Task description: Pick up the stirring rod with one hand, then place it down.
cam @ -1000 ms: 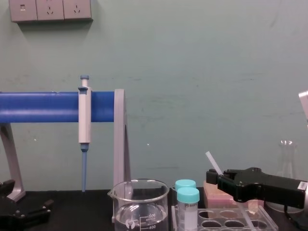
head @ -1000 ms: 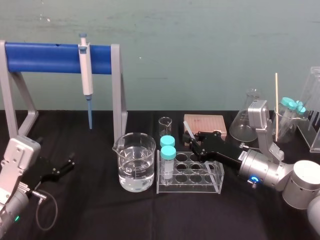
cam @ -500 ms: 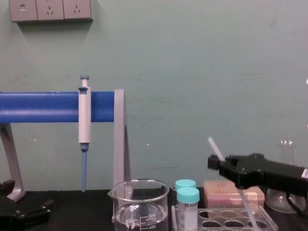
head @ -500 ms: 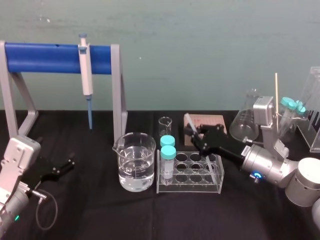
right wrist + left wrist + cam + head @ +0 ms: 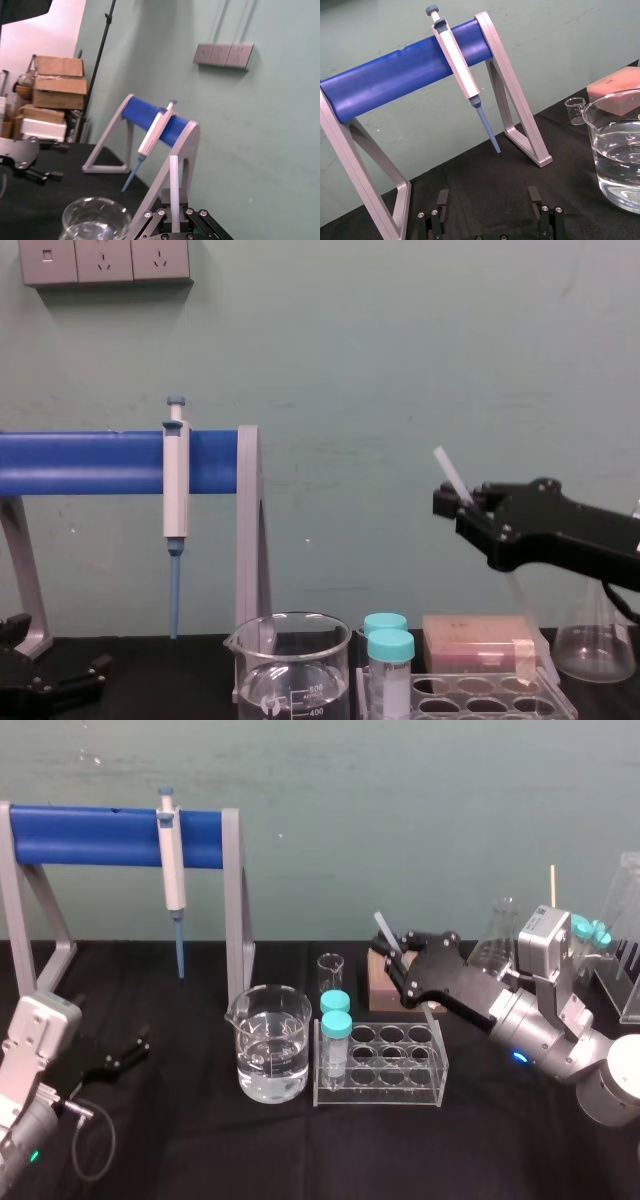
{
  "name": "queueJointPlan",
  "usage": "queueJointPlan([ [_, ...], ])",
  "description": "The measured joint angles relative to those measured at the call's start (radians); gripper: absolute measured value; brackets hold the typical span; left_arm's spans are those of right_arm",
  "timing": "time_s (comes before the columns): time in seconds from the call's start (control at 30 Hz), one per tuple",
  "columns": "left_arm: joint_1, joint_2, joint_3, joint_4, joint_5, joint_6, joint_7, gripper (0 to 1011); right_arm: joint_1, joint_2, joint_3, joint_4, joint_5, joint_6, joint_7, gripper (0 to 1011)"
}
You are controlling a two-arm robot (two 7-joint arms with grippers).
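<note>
As right claw (image 5: 398, 963) grips rod (image 5: 384, 932), rack (image 5: 381, 1067) beneath

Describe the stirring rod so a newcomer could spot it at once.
Look right of the water beaker, above the clear tube rack. The black right gripper holds the stirring rod tilted in the air: thin, whitish, translucent, unlike the blue-tipped pipette hanging on the stand.

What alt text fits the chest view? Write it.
The right black end effector holds the thin translucent whitish stirring rod tilted, above the clear plastic tube rack. The left black end effector lies parked at lower left.
</note>
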Motion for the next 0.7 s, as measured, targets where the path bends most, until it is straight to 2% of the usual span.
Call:
queueJointPlan([
  [0.17, 0.0, 0.0, 0.0, 0.0, 0.0, 0.0, 0.0, 1000, -0.022, -0.004, 0.016, -0.032, -0.05, -0.059, -0.051, 68],
  [0.3, 0.0, 0.0, 0.0, 0.0, 0.0, 0.0, 0.0, 1000, -0.039, -0.022, 0.038, -0.033, -0.079, -0.116, -0.092, 68],
  [0.43, 0.0, 0.0, 0.0, 0.0, 0.0, 0.0, 0.0, 1000, -0.049, -0.047, 0.063, -0.004, -0.06, -0.154, -0.098, 68],
  [0.7, 0.0, 0.0, 0.0, 0.0, 0.0, 0.0, 0.0, 1000, -0.061, -0.086, 0.103, 0.057, -0.006, -0.17, -0.094, 68],
])
